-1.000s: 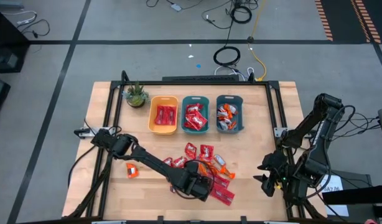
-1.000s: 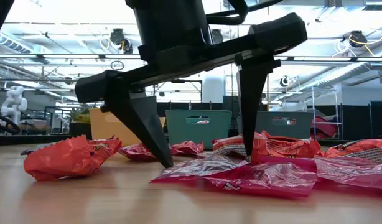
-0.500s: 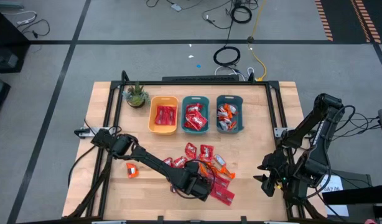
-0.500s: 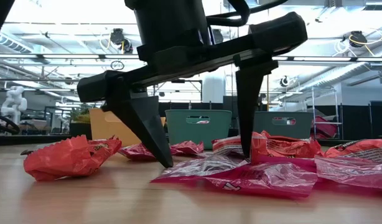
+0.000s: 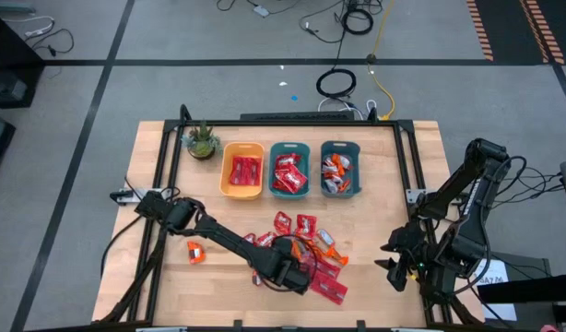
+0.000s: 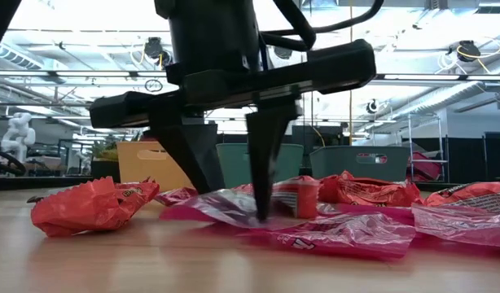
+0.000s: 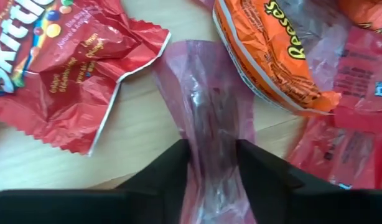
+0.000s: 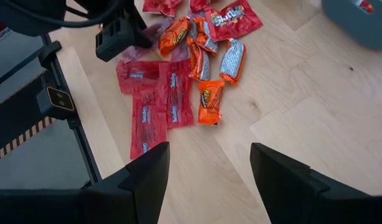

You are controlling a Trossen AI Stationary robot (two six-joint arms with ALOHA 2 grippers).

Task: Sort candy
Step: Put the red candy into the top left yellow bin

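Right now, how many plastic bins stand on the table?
3, side by side at the table's far edge: yellow bin on the left, teal bin in the middle, blue-grey bin on the right.

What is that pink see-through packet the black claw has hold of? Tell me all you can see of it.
The pinkish packet is a long, flat wrapper of thin, glossy, see-through plastic, crinkled and pinched into a ridge between the left gripper jaws. In the low view it is partly lifted, its far end on the wooden table. It lies between a red Skittles packet and an orange Reese's packet.
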